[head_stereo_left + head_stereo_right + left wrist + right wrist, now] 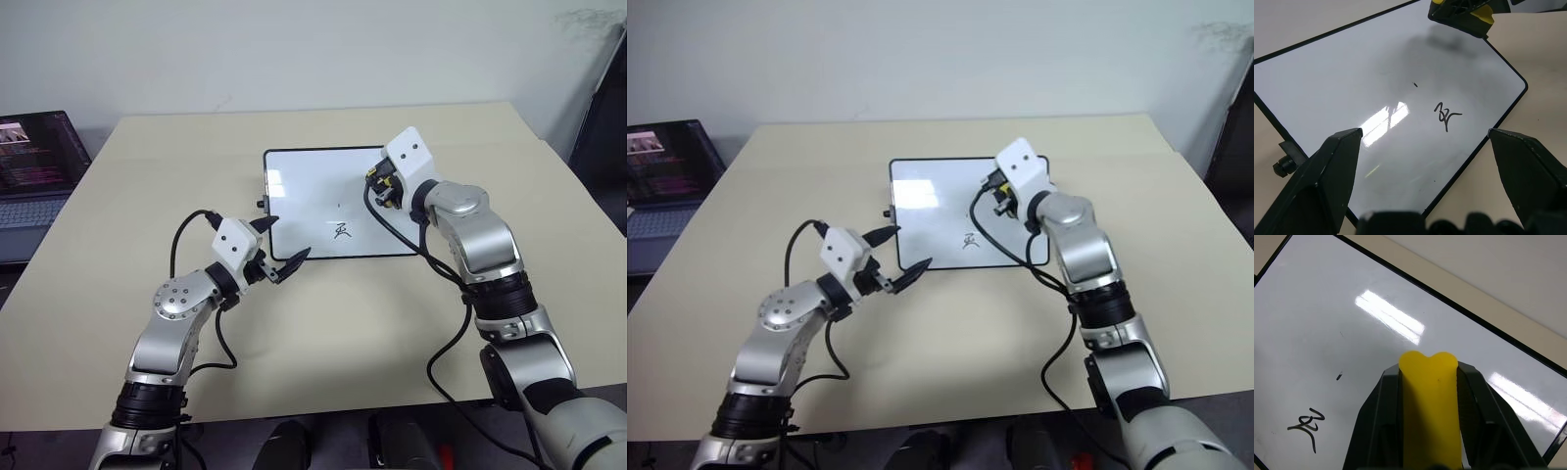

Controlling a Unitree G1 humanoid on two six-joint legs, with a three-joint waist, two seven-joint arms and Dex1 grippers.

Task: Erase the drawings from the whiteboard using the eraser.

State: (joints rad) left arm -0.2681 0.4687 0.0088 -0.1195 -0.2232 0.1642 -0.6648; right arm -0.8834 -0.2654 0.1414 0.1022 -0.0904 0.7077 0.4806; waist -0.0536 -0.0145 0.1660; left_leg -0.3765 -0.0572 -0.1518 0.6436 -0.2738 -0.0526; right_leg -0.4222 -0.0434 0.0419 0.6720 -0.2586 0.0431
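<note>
The whiteboard point(304, 186) stands tilted up on the table, a little beyond its middle. One small scribbled drawing point(340, 231) sits near the board's near edge, with a tiny dark speck point(1415, 85) above it. My right gripper point(378, 188) hovers over the board's right part, shut on the yellow eraser point(1430, 421), whose tip sticks out between the fingers just above the glossy surface. My left gripper point(287, 240) is open at the board's near left corner, its two black fingers point(1332, 166) spread wide with nothing between them.
The board rests on a beige table point(343, 333). An open laptop point(34, 162) stands off the table's left edge. Black cables hang from both wrists, and the right one trails over the board's near right corner.
</note>
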